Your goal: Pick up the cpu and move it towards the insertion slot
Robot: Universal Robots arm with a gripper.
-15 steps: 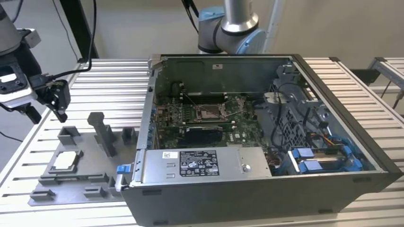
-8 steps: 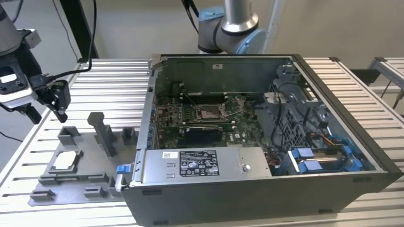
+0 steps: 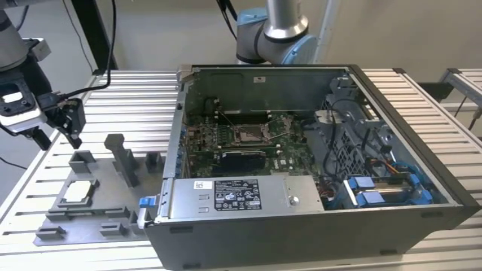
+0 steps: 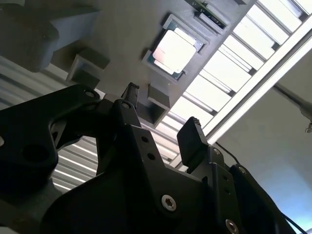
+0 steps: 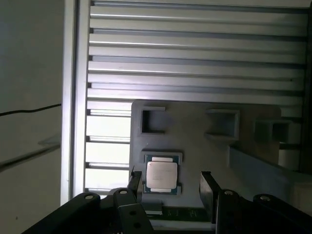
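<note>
I read this as the approach step of the pick, with nothing lifted yet. At the exterior view's left my end effector (image 3: pixel 58 141) hangs above the far end of the grey fixture (image 3: pixel 105 197), released and empty, its fingers (image 5: pixel 135 183) spread wide and touching nothing. The cpu (image 3: pixel 78 192) lies flat in a shallow square pocket of that fixture, pale face up, on the side nearer the camera and apart from the end effector. In both wrist views I see the chip ahead of the fingertips, and in the first wrist view it sits roughly between their lines. As I judge it, a clean grasp calls for the fingers to come squarely over the pocket, straddle two opposite edges of the chip and close gently. The part is thin and the pocket walls leave little room. The fixture's other square pockets (image 5: pixel 152 122) look bare, and a tall post (image 3: pixel 124 161) stands just beside the chip's pocket, so I would mind it on the way down. Further right, the open case (image 3: pixel 301 231) rests on the slatted bench (image 3: pixel 421 96). Inside it the green board (image 3: pixel 290 152) carries the slot (image 3: pixel 247 132), a metal-framed square whose centre looks unfilled as far as I can tell, well apart from the cpu. A silver box (image 3: pixel 294 192) sits along the case's near wall, and a drive cage (image 3: pixel 384 189) with blue tabs and loose cables takes up the right end.
</note>
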